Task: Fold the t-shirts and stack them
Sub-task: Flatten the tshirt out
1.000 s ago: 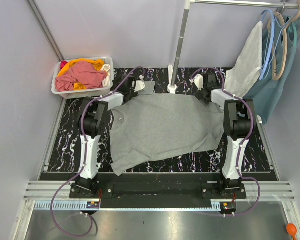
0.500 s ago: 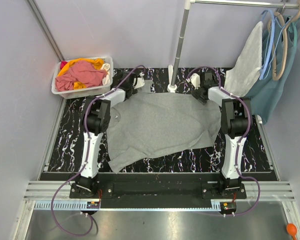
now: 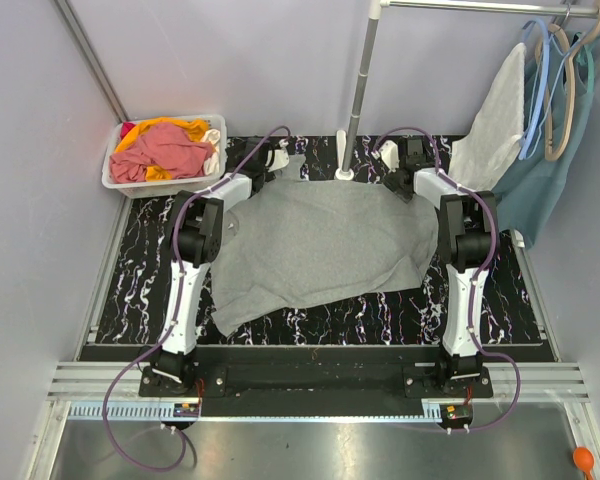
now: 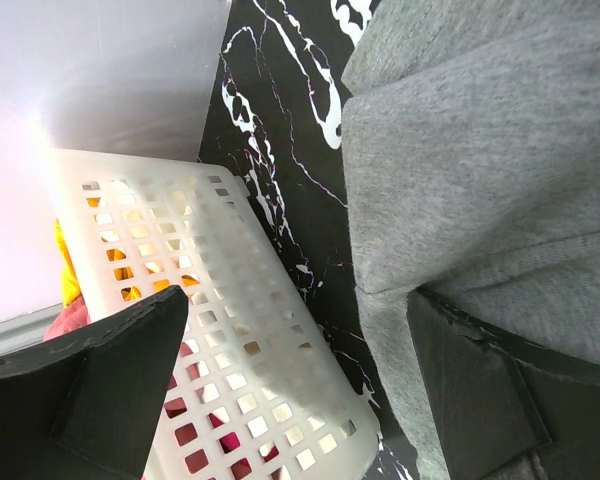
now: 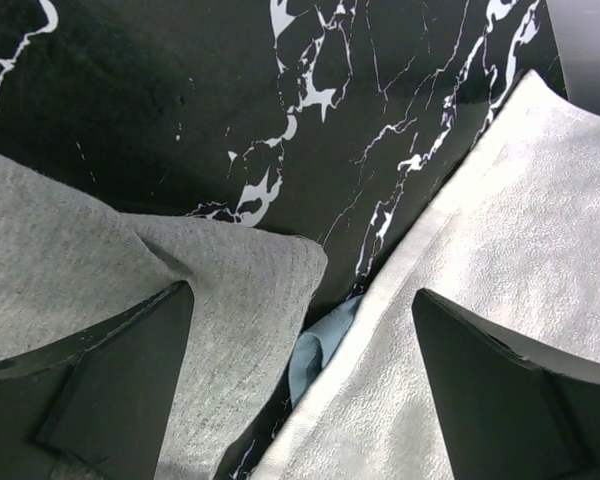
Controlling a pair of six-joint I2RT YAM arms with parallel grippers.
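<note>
A grey t-shirt (image 3: 320, 245) lies spread on the black marbled table (image 3: 140, 270), its near left hem trailing toward the front. My left gripper (image 3: 277, 160) is at the shirt's far left corner. In the left wrist view it (image 4: 300, 330) is open, with one finger over the grey cloth (image 4: 480, 180) and the other over the basket. My right gripper (image 3: 400, 160) is at the far right corner. In the right wrist view it (image 5: 300, 320) is open, and the shirt corner (image 5: 230, 290) lies loose by its left finger.
A white perforated basket (image 3: 113, 170) of red and yellow shirts stands at the far left, close to the left gripper (image 4: 230, 330). A rack pole's base (image 3: 345, 178) stands at the back middle. A white towel (image 5: 500, 250) and blue garments (image 3: 550, 170) hang at the right.
The grey shirt has been drawn toward the far side of the table, its near hem moving up. Both grippers have moved farther back and now stand open at its far corners.
</note>
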